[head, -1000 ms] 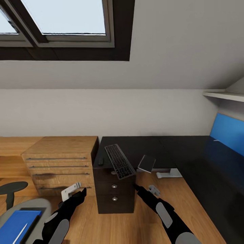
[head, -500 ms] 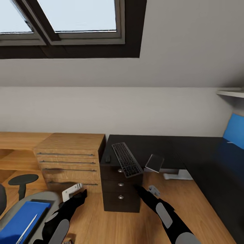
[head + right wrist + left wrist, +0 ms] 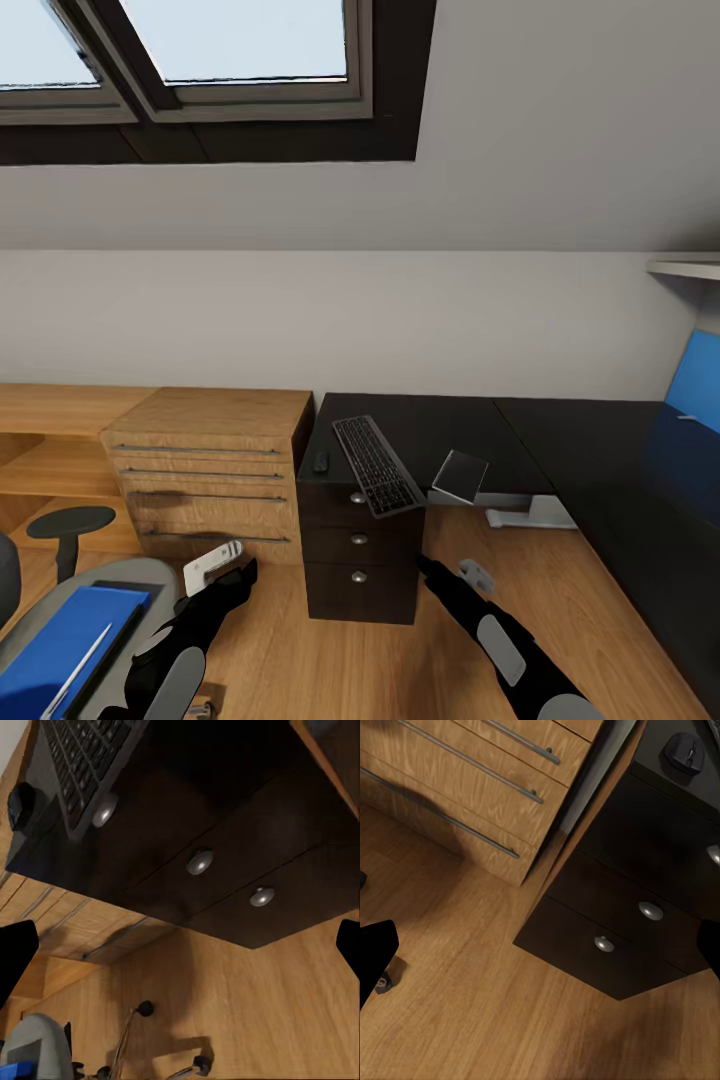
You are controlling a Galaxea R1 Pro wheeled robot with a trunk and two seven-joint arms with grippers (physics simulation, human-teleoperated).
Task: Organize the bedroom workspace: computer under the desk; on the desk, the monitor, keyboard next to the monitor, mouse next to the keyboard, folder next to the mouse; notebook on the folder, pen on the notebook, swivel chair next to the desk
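Observation:
A dark desk (image 3: 450,425) with a drawer unit (image 3: 360,560) carries a grey keyboard (image 3: 375,465) that overhangs its front edge, with a small black mouse (image 3: 321,461) to its left. The keyboard (image 3: 82,757) and mouse (image 3: 21,806) show from above in the right wrist view, and the mouse (image 3: 684,751) in the left wrist view. A blue folder (image 3: 60,640) with a white pen (image 3: 75,670) on it lies on the grey swivel chair (image 3: 140,580) at lower left. My left gripper (image 3: 245,570) (image 3: 540,952) and right gripper (image 3: 425,565) (image 3: 180,952) hang open and empty before the drawers.
A wooden chest of drawers (image 3: 205,465) stands left of the desk. A dark flat panel (image 3: 460,476) and a pale base (image 3: 530,513) sit at the desk's inner edge; what they rest on is unclear. A blue board (image 3: 695,385) is at the right. Wooden floor (image 3: 400,660) lies ahead.
The camera has turned, so the desk and drawers sit further right in the picture. My right arm has dropped slightly and shifted right. The left arm looks unchanged.

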